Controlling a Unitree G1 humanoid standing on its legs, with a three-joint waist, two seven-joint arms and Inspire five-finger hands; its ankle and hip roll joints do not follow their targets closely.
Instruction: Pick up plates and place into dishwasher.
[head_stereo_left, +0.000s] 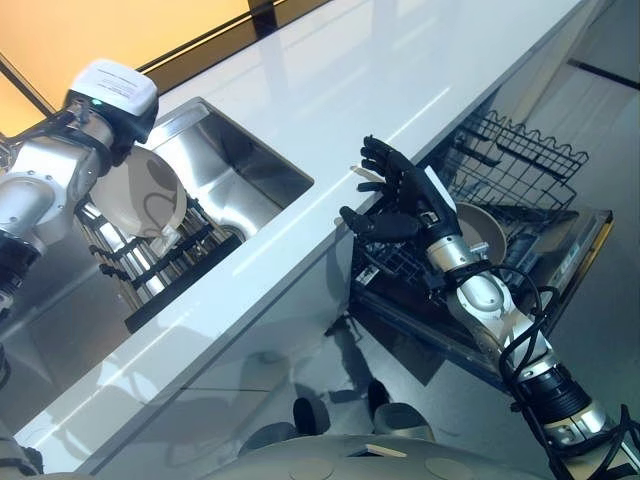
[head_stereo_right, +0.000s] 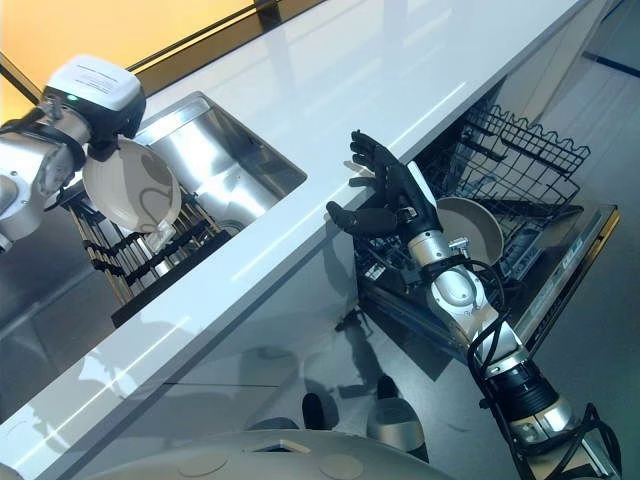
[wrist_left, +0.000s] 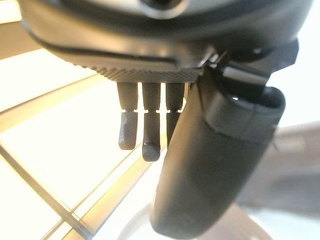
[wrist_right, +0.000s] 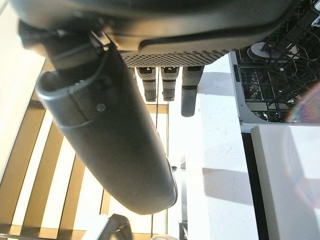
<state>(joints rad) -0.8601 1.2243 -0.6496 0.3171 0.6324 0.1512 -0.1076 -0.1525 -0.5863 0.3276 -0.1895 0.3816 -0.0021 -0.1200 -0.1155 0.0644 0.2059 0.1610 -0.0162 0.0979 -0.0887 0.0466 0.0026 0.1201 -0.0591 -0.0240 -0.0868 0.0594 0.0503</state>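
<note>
A white plate (head_stereo_left: 143, 196) stands tilted over the dark dish rack (head_stereo_left: 165, 262) beside the sink, right under my left wrist. In the left wrist view my left hand (wrist_left: 210, 165) has straight fingers (wrist_left: 150, 135) and its thumb out, and the plate's rim (wrist_left: 272, 227) shows just past the thumb tip. My right hand (head_stereo_left: 400, 195) hovers open with spread fingers at the counter's front edge, above the pulled-out dishwasher rack (head_stereo_left: 400, 270). It holds nothing. Another plate (head_stereo_left: 484, 226) stands in that rack, behind the right wrist.
The steel sink (head_stereo_left: 235, 165) is set into the long white counter (head_stereo_left: 400, 70). The dishwasher's upper wire rack (head_stereo_left: 520, 150) juts out under the counter, above the open door (head_stereo_left: 580, 250). Grey floor lies below the counter front.
</note>
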